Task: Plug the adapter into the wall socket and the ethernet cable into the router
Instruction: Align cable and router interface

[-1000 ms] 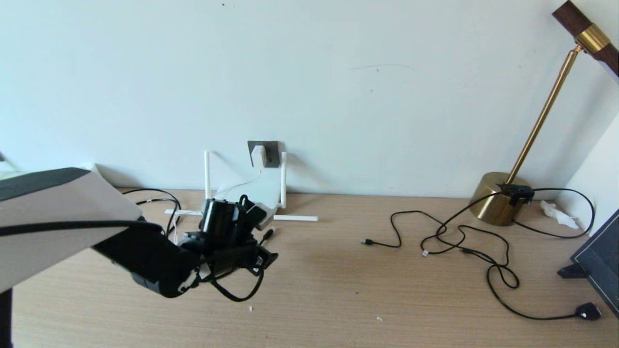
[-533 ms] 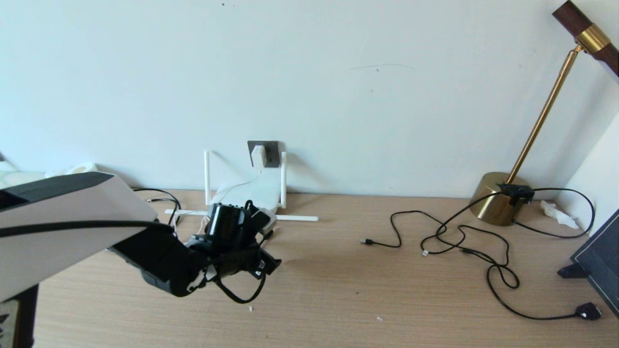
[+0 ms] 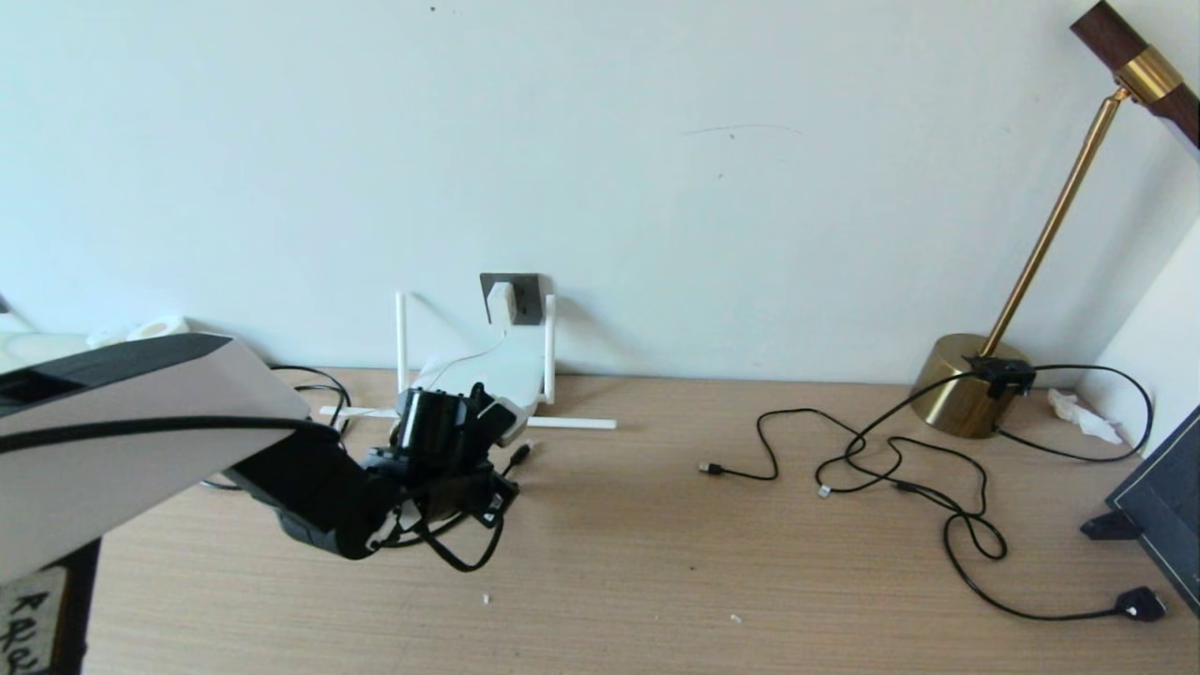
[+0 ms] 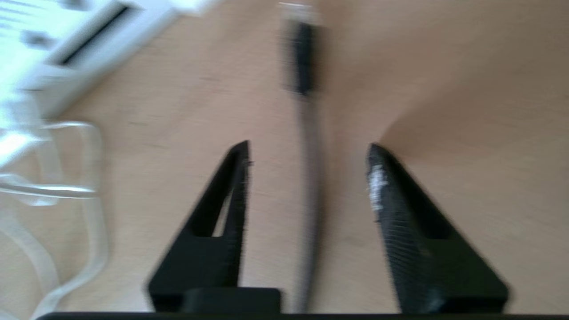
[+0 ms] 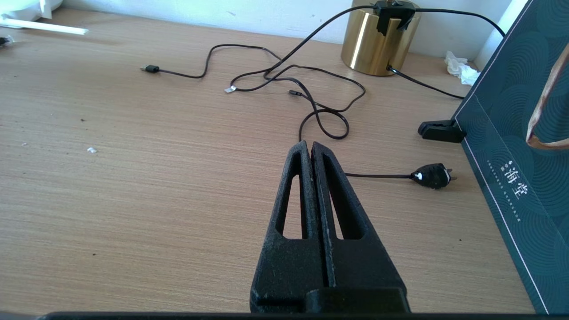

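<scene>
The white adapter (image 3: pixel 500 302) sits in the dark grey wall socket (image 3: pixel 523 292), its thin white cord (image 4: pixel 66 192) running down to the router (image 3: pixel 506 375). The router is a flat white box with stick antennas, lying against the wall. The ethernet cable (image 3: pixel 521 454) lies on the desk just in front of the router, its black boot (image 4: pixel 303 62) and clear tip pointing away from my wrist. My left gripper (image 4: pixel 306 149) is low over the desk and open. The cable runs between its fingers (image 4: pixel 233 178) without touching either. My right gripper (image 5: pixel 312 144) hangs shut and empty over the desk.
A brass lamp base (image 3: pixel 966 384) stands at the back right. Thin black cords (image 3: pixel 891 459) loop across the desk, ending in a flat black plug (image 3: pixel 1139 603). A dark green box (image 5: pixel 511 178) and a black clip (image 5: pixel 440 131) sit at the right edge.
My left arm has reached further in and its gripper has drawn back a little toward the router. Its fingers stand closer together than half a second ago. The right arm has not moved.
</scene>
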`<state>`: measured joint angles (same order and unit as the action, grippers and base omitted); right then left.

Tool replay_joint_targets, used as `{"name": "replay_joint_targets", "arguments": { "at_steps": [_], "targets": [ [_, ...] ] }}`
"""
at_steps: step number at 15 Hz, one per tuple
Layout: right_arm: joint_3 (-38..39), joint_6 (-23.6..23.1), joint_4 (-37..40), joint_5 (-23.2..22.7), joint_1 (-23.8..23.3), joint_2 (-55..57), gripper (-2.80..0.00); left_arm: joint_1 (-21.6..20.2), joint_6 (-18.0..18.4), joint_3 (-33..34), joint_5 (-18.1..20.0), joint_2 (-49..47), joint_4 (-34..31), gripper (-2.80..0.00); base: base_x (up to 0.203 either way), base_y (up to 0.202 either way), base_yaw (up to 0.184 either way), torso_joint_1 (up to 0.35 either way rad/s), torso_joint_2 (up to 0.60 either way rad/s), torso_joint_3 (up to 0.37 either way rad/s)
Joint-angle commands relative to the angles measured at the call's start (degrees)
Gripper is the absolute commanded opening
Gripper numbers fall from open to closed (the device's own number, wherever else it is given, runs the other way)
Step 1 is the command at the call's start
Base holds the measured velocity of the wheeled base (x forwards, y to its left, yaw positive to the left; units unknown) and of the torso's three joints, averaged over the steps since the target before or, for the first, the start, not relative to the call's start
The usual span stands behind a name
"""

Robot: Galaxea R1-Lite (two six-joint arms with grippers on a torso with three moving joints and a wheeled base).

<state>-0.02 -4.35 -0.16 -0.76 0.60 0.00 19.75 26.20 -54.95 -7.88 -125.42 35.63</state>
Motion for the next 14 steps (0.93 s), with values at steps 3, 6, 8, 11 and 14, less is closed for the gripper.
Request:
{"name": "replay_joint_targets", "arguments": {
  "at_steps": [3,6,8,11,14],
  "targets": [
    [-0.05,-0.05,-0.02,-0.04,0.02,0.00,-2.80,-0.33,1.22,-5.65,-1.78,-4.48,0.38,-2.80,0.000,0.000,0.000,0.000,0.00,0.000],
    [-0.06,-0.04,-0.02,-0.04,0.02,0.00,-2.80,0.12,1.22,-7.28,-1.70,-5.45,0.14,-2.80,0.000,0.000,0.000,0.000,0.00,0.000],
    [0.02,-0.07,-0.02,-0.04,0.02,0.00,-2.80,0.26,1.19,-6.84,-1.53,-5.10,0.21,-2.80,0.000,0.000,0.000,0.000,0.00,0.000],
    [0.02,-0.13,-0.02,-0.04,0.02,0.00,-2.80,-0.10,0.46,-3.51,0.59,-1.17,0.01,-2.80,0.000,0.000,0.000,0.000,0.00,0.000],
    [-0.06,-0.05,-0.02,-0.04,0.02,0.00,-2.80,-3.59,-6.26,0.88,10.49,4.19,-2.39,-2.80,0.000,0.000,0.000,0.000,0.00,0.000]
  ]
}}
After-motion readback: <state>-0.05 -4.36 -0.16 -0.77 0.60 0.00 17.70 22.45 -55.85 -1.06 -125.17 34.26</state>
